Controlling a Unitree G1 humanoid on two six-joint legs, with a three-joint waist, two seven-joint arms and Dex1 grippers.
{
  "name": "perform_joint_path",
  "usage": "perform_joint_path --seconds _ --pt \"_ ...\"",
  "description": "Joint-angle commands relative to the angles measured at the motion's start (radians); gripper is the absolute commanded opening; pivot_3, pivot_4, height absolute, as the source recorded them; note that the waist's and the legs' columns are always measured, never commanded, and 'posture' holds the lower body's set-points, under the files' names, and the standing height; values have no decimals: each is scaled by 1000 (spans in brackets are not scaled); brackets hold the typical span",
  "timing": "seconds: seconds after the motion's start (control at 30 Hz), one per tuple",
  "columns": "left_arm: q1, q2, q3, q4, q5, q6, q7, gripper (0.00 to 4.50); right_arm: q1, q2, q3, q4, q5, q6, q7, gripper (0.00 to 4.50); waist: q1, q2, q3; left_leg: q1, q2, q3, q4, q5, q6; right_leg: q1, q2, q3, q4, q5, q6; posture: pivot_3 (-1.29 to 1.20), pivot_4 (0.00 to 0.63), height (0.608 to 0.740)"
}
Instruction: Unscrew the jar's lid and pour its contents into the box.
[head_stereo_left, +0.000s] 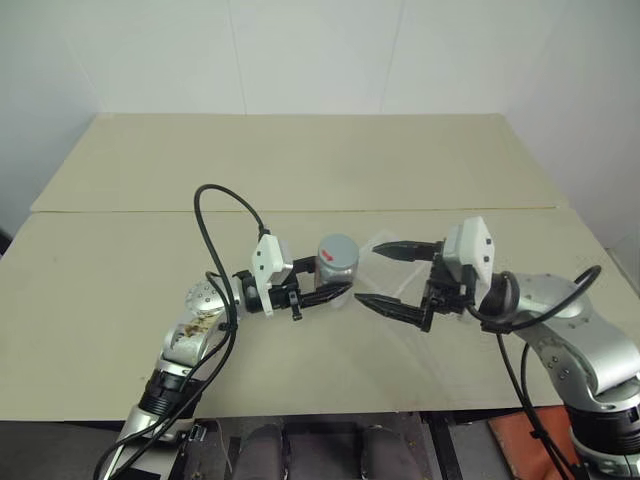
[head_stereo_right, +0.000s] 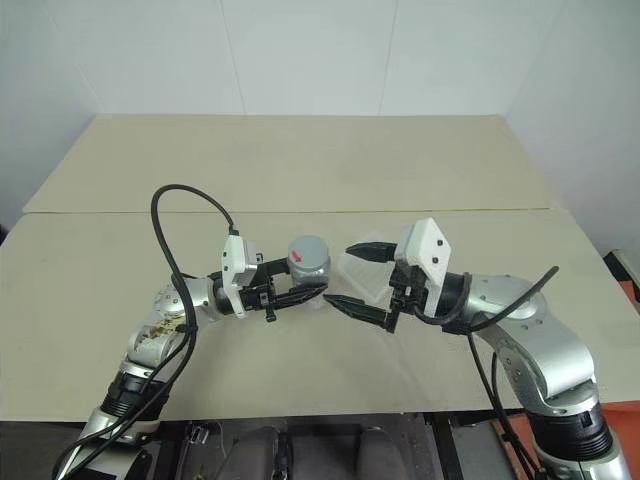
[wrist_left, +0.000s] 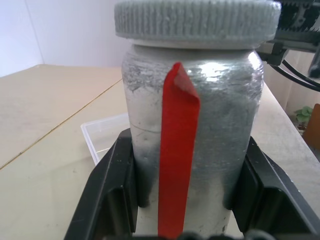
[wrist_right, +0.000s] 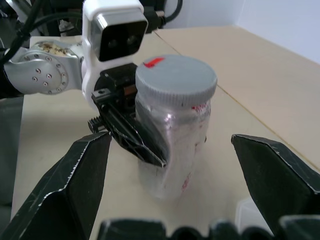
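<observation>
Jar (head_stereo_left: 337, 262) is being held up off the table between the two arms, over the middle of the table (head_stereo_left: 300, 170), upright, lid (wrist_right: 176, 78) on. Largest item first: one pale table, under everything. Next, one clear shallow box (wrist_left: 102, 134), lying on the table just beyond the jar and toward the right arm; its walls are hard to trace against the surface. Then one jar, grey-silver with a red stripe running up its side. Then one grey ribbed lid with a small red mark on top, as wide as the jar. Contents are not showing through the wall.

The left gripper (head_stereo_left: 318, 288) is clamping the jar body low down, one finger on each side, below the lid. The right gripper (head_stereo_left: 392, 276) is standing just beside the jar with its two fingers spread wide, holding nothing, pointing at the jar.

Handling, as judgement: the jar is looking rigid and light, likely plastic under a wrinkled silvery wrap, so the wall may be slick and could twist in the clamp. The ribbed rim of the lid is the sensible place for the free fingers to grip; the body grip should be staying low and firm.
</observation>
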Motion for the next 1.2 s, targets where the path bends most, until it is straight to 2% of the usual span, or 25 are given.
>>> perform_joint_path --seconds 0.03,0.5,0.93,1.03,1.2 --pt "-13 -6 4 -24 -10 -26 -5 1997 -44 19 -11 -15 6 -16 -26 4473 0 0 0 0 0 0 0 0 0 0 0 0 0 0 0 0 150 740" --pt "-13 -12 -1 -21 -5 -39 -2 1997 -150 91 63 53 -9 -17 -16 4473 2 0 0 0 0 0 0 0 0 0 0 0 0 0 0 0 150 740" --pt "-14 -17 -4 -17 -3 -46 0 1997 -165 106 67 70 14 -7 8 4473 1 0 0 0 0 0 0 0 0 0 0 0 0 0 0 0 150 740" --pt "-13 -17 -5 -18 -2 -46 0 1997 -166 106 69 70 16 -3 9 3605 1 0 0 0 0 0 0 0 0 0 0 0 0 0 0 0 150 740" --pt "-11 -16 -6 -21 -3 -44 -1 1997 -165 104 71 71 11 -9 15 3605 1 0 0 0 0 0 0 0 0 0 0 0 0 0 0 0 150 740"
